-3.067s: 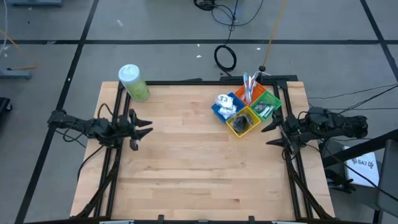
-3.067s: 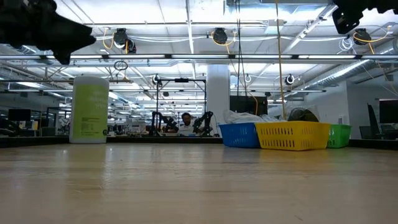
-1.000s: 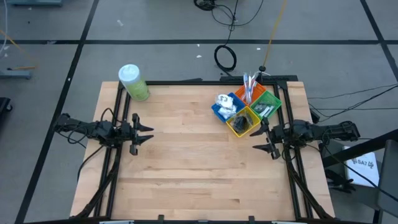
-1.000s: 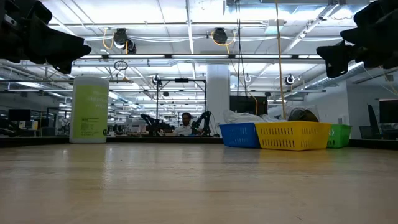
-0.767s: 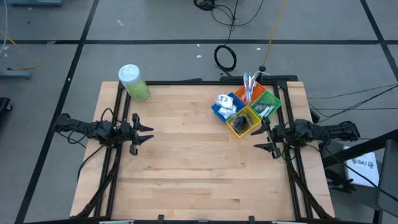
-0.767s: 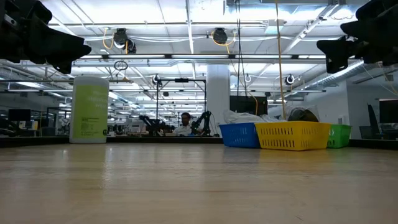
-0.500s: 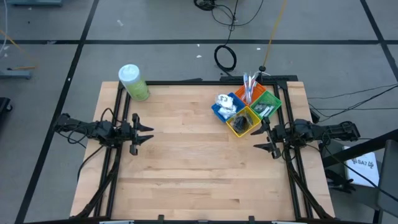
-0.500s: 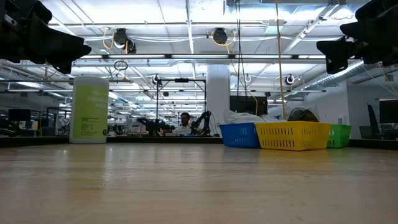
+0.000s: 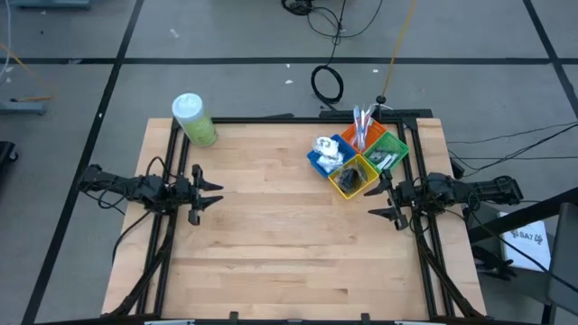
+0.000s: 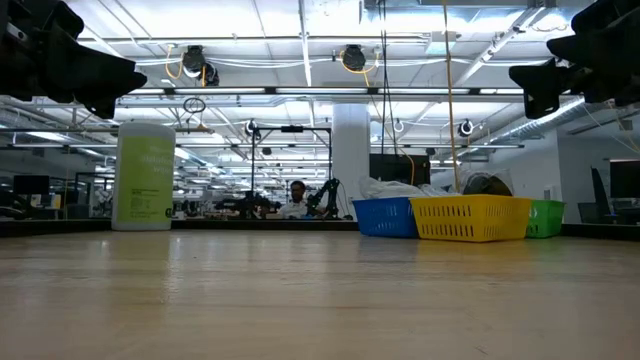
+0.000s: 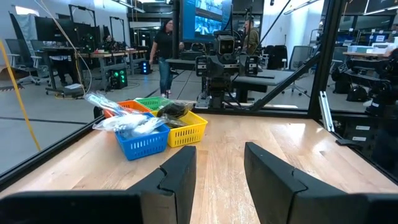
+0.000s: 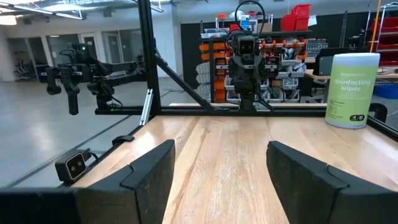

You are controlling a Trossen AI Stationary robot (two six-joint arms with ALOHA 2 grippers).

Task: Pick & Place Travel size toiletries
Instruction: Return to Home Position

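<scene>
The travel size toiletries sit in four small baskets at the table's far right: clear bags of cotton [image 9: 325,146] in the blue basket [image 11: 144,140], toothbrushes [image 9: 361,117] standing in the orange basket [image 9: 350,137], dark discs [image 11: 174,111] in the yellow basket [image 9: 355,180], and silvery items in the green basket [image 9: 387,150]. My left gripper [image 9: 217,193] hovers open over the table's left edge, far from the baskets. My right gripper [image 9: 376,200] hovers open at the right edge, just on the near side of the yellow basket. Both are empty.
A big green wipes bottle with a white cap [image 9: 192,120] stands at the far left corner, also seen in the right wrist view [image 12: 351,90]. A black frame rail [image 9: 298,118] runs along the table's edges. Bare wood [image 9: 289,235] lies between the arms.
</scene>
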